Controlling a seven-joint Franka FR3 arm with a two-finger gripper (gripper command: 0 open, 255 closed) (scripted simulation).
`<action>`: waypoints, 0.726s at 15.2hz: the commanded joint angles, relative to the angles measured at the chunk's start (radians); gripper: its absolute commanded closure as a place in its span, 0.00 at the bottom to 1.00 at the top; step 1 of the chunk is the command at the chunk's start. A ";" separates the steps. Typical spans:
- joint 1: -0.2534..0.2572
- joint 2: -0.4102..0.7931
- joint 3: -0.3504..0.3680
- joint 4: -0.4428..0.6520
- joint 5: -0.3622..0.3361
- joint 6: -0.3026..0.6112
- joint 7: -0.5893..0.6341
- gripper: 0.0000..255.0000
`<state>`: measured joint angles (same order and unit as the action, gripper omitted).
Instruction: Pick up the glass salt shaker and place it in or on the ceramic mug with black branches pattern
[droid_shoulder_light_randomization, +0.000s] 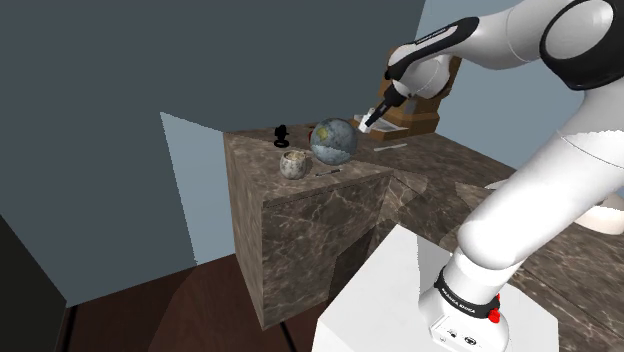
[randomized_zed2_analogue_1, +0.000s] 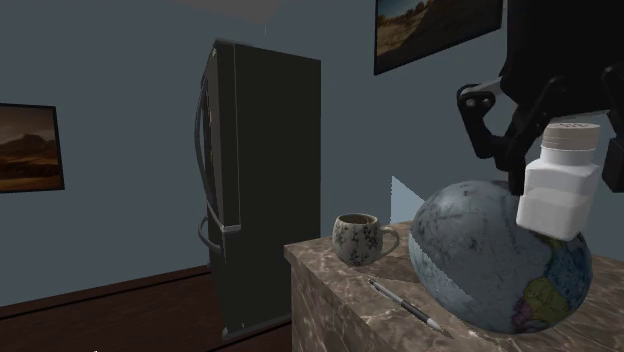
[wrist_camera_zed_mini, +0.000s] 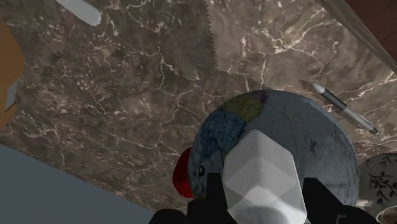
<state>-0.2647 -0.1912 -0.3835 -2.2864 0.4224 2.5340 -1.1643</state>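
Second exterior view shows you mid-carry: the gripper (randomized_zed2_analogue_1: 560, 152) closed on the white salt shaker (randomized_zed2_analogue_1: 556, 200) above the globe (randomized_zed2_analogue_1: 480, 262), so next swing toward that view's left over the branch-patterned mug (randomized_zed2_analogue_1: 358, 238) and lower.

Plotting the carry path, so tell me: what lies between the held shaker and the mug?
The globe stands between shaker and mug in the shoulder view.

We see a marbled counter (wrist_camera_zed_mini: 127, 95) bearing a globe (droid_shoulder_light_randomization: 333, 141), a patterned mug (droid_shoulder_light_randomization: 293, 164), a pen (randomized_zed2_analogue_1: 405, 304) and a small black object (droid_shoulder_light_randomization: 283, 134).
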 joint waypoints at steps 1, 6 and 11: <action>0.005 -0.008 0.021 -0.007 -0.016 0.008 0.037 1.00; 0.034 -0.021 0.121 -0.038 -0.072 0.065 0.196 1.00; 0.057 -0.008 0.222 -0.039 -0.132 0.108 0.363 1.00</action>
<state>-0.2131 -0.2141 -0.1774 -2.3358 0.2975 2.6338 -0.8317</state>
